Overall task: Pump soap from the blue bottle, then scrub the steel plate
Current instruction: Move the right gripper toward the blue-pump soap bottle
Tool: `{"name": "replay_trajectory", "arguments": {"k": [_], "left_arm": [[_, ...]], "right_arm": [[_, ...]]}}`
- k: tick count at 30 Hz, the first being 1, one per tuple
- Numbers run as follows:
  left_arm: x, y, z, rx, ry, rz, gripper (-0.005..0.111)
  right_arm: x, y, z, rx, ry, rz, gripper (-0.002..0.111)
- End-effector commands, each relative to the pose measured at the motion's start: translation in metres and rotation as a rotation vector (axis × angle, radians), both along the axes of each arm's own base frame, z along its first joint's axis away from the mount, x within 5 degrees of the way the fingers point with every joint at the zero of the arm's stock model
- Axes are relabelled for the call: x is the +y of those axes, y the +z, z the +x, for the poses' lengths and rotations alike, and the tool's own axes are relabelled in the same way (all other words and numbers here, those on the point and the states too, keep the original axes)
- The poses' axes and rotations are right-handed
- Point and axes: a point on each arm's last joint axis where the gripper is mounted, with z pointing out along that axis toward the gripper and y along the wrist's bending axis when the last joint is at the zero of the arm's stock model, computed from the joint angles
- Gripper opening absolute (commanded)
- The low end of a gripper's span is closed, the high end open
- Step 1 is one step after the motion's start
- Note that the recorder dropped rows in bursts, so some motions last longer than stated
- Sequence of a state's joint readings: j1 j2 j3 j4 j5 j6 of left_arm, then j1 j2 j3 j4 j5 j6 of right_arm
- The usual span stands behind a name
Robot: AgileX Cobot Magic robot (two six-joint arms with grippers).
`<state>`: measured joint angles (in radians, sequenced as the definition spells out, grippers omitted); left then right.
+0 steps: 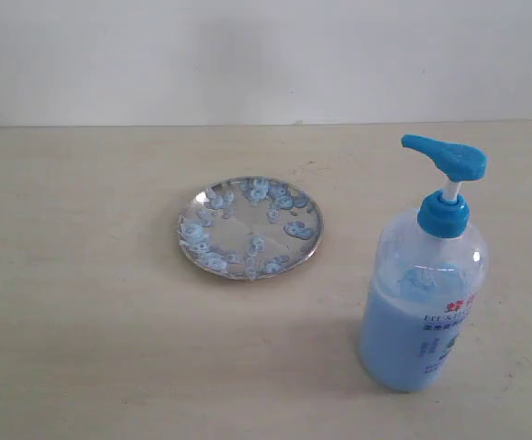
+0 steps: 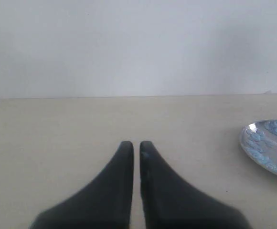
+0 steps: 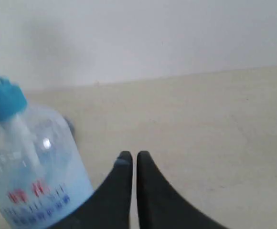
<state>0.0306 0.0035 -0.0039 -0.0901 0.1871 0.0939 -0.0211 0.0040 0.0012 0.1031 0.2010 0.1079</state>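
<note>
The steel plate [image 1: 249,227] lies flat near the middle of the table, dotted with light blue soap [image 1: 295,229] blobs and rings. The blue bottle [image 1: 424,302] stands upright at the front right, its blue pump head [image 1: 448,156] pointing left. Neither gripper shows in the exterior view. In the left wrist view my left gripper [image 2: 135,144] is shut and holds nothing, with the steel plate [image 2: 268,148] off to one side. In the right wrist view my right gripper [image 3: 131,155] is shut and holds nothing, and the blue bottle [image 3: 28,167] stands close beside it without touching.
The table [image 1: 83,321] is a pale beige surface that ends at a white wall [image 1: 266,55] behind.
</note>
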Motion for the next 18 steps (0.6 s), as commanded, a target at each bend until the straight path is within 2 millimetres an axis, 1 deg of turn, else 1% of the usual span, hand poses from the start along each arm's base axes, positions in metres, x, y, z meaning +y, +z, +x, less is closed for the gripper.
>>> {"name": "replay_trajectory", "arguments": {"k": [1, 4, 5, 7, 9, 10, 12, 13, 15, 16, 18], "left_arm": [[0.000, -0.001, 0.000, 0.000, -0.005, 0.005, 0.004], [0.000, -0.001, 0.000, 0.000, -0.005, 0.005, 0.004], [0.000, -0.001, 0.000, 0.000, -0.005, 0.005, 0.004], [0.000, -0.001, 0.000, 0.000, -0.005, 0.005, 0.004], [0.000, -0.001, 0.000, 0.000, -0.005, 0.005, 0.004], [0.000, -0.001, 0.000, 0.000, -0.005, 0.005, 0.004], [0.000, -0.001, 0.000, 0.000, -0.005, 0.005, 0.004], [0.000, -0.001, 0.000, 0.000, -0.005, 0.005, 0.004], [0.000, -0.001, 0.000, 0.000, -0.005, 0.005, 0.004], [0.000, -0.001, 0.000, 0.000, -0.005, 0.005, 0.004], [0.000, -0.001, 0.000, 0.000, -0.005, 0.005, 0.004]], "right_arm": [[-0.001, 0.014, 0.000, -0.158, -0.024, 0.325, 0.000], [-0.002, 0.018, 0.000, -0.197, -0.029, 0.540, 0.000], [-0.002, 0.018, 0.000, -0.197, -0.029, 0.546, 0.000], [-0.001, 0.016, 0.000, -0.170, -0.025, 0.444, 0.001], [0.001, 0.013, 0.002, -0.124, -0.001, 0.459, 0.006], [0.002, 0.012, 0.005, -0.100, 0.018, 0.457, 0.011], [0.006, 0.011, 0.010, -0.062, 0.067, 0.419, 0.026], [0.009, 0.011, 0.013, -0.043, 0.113, 0.372, 0.040], [0.016, 0.008, 0.019, 0.010, 0.187, 0.314, 0.063], [0.021, 0.004, 0.023, 0.070, 0.225, 0.287, 0.079], [0.029, -0.003, 0.027, 0.153, 0.301, 0.219, 0.094]]}}
